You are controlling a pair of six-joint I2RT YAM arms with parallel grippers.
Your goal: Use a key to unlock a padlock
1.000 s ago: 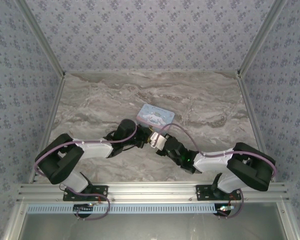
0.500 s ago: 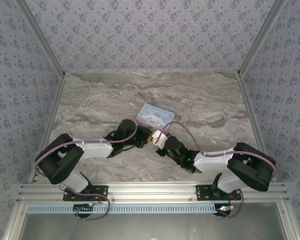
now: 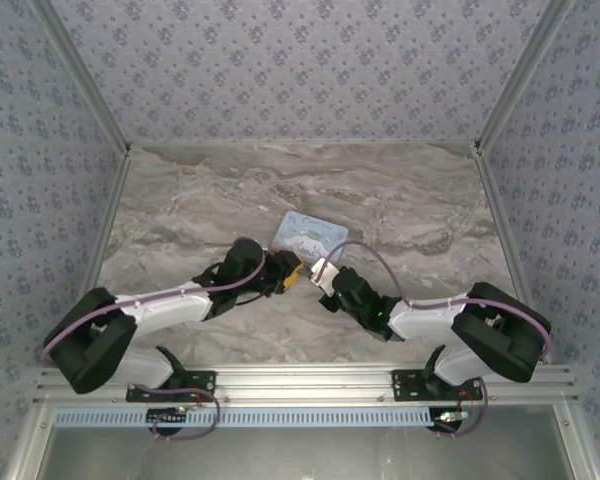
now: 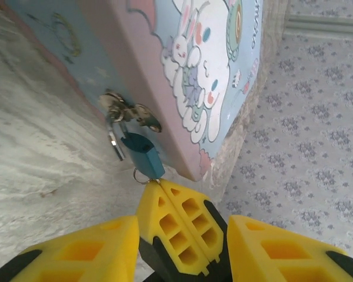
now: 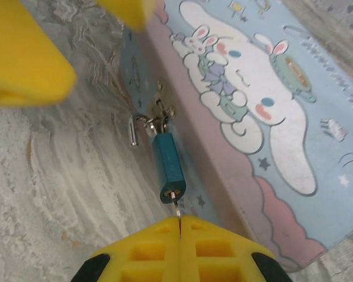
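Gently turn the key [image 5: 177, 212] your right tool [image 5: 179, 230] pinches, square to the padlock [image 5: 166, 158]. Your left tool [image 3: 288, 272] hangs open; brace the tin [image 5: 294, 76]

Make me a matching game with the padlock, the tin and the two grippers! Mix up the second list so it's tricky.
Things:
1. padlock
2. tin
3. left gripper
4. right gripper

What fits:
A. shut on the key
B. teal, at the tin's side
C. open
D. pale blue, cartoon animals on the lid

Pairs: 1-B, 2-D, 3-C, 4-A
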